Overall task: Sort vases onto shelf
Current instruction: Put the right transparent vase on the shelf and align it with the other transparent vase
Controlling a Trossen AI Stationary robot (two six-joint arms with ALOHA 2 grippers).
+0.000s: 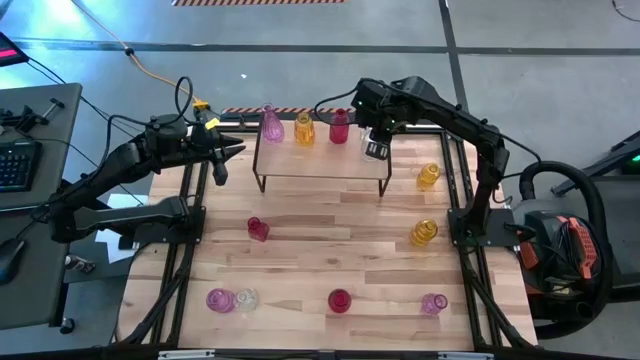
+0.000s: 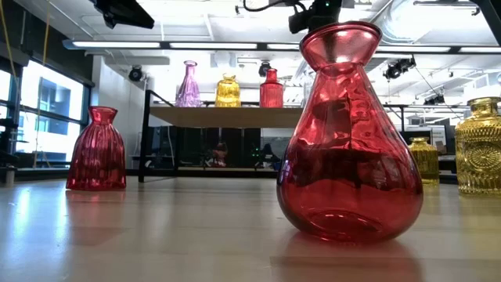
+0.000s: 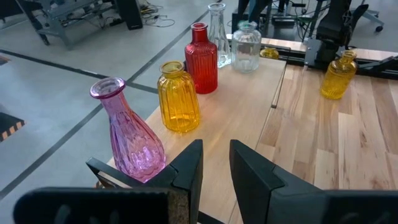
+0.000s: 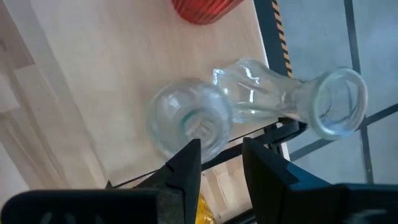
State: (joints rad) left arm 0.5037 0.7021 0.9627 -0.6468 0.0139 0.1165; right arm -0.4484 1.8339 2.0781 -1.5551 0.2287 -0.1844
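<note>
- High view: five vases already on the shelf (image 1: pixel 320 165) in a row along its far edge, seven more loose on the table (image 1: pixel 330 255). Left gripper (image 1: pixel 238 149) level with the shelf's left end, just off it. Right gripper (image 1: pixel 374 146) above the shelf's right end, over the clear pair. Probably the right arm's pick next: loose amber vase (image 1: pixel 428 176) nearest, towards the table's front from that gripper, standing upright.
- Low view: pink vase (image 2: pixel 188 84), amber vase (image 2: pixel 228 91) and red vase (image 2: pixel 271 88) upright on the shelf top; clear ones hidden behind a big red vase (image 2: pixel 348 133) close to the lens. Both grippers partly visible at the top edge.
- Left wrist view: left gripper's fingers (image 3: pixel 189 168) a narrow slot apart, nothing between; pink vase just ahead, then the whole row, all upright, necks up.
- Right wrist view: looking down onto the squat clear vase (image 4: pixel 186 121) and tall clear vase (image 4: pixel 292 99), apparently touching. Right gripper's fingers (image 4: pixel 183 168) narrowly parted and empty.
</note>
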